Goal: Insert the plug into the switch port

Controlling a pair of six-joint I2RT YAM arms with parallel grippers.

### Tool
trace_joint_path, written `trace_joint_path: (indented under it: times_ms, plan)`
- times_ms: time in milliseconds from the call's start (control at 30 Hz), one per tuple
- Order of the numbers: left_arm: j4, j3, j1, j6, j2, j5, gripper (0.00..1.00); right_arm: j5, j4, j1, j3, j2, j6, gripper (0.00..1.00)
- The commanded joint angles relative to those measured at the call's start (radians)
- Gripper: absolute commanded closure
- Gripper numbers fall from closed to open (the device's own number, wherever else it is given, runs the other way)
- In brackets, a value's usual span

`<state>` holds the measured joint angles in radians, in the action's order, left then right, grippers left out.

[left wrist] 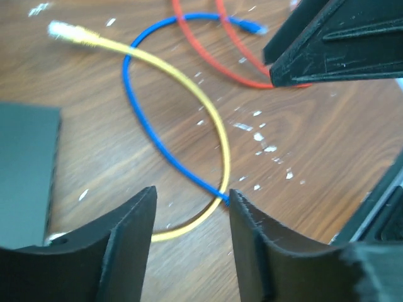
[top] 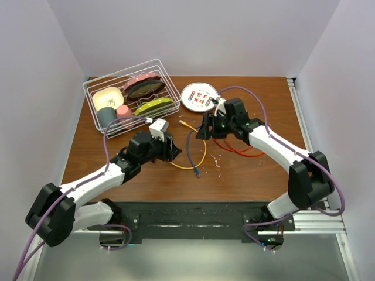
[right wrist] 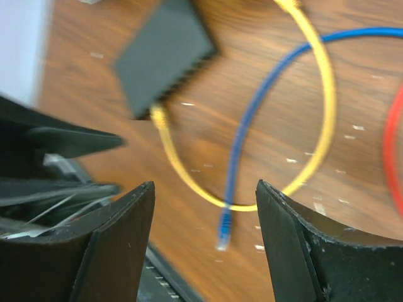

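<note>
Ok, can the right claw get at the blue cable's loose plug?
Probably yes: the right claw is open and empty, and the blue plug lies uncovered straight ahead between its fingers; only the yellow cable crosses nearby.

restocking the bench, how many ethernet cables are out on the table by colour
yellow ethernet cable: 1
blue ethernet cable: 1
red ethernet cable: 1
total: 3
</note>
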<state>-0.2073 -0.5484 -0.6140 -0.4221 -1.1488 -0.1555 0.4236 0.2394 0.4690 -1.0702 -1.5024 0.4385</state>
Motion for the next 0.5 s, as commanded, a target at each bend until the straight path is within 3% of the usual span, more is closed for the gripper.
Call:
trace_joint_path:
  times_ms: [0,33,133,167,267,467]
  plan:
    - [0.106,-0.018,0.016,0.036,0.043,0.088,0.36,-0.199,0.231,0.071,-0.083,-0.059,-0.145,0.36]
    - [0.118,-0.015,0.019,0.034,0.044,0.105,0.32,-0.235,0.245,0.101,-0.085,-0.071,-0.150,0.40]
    - [0.164,-0.012,0.026,0.022,0.060,0.138,0.25,-0.267,0.281,0.157,-0.080,-0.133,-0.153,0.65]
    - [0.183,-0.010,0.031,0.011,0.066,0.146,0.24,-0.269,0.284,0.167,-0.074,-0.145,-0.152,0.80]
    - [0.198,-0.004,0.036,-0.001,0.083,0.154,0.21,-0.269,0.281,0.204,-0.037,-0.179,-0.142,0.99]
    - [0.203,0.005,0.037,-0.012,0.090,0.152,0.19,-0.260,0.288,0.263,-0.022,-0.223,-0.152,1.00]
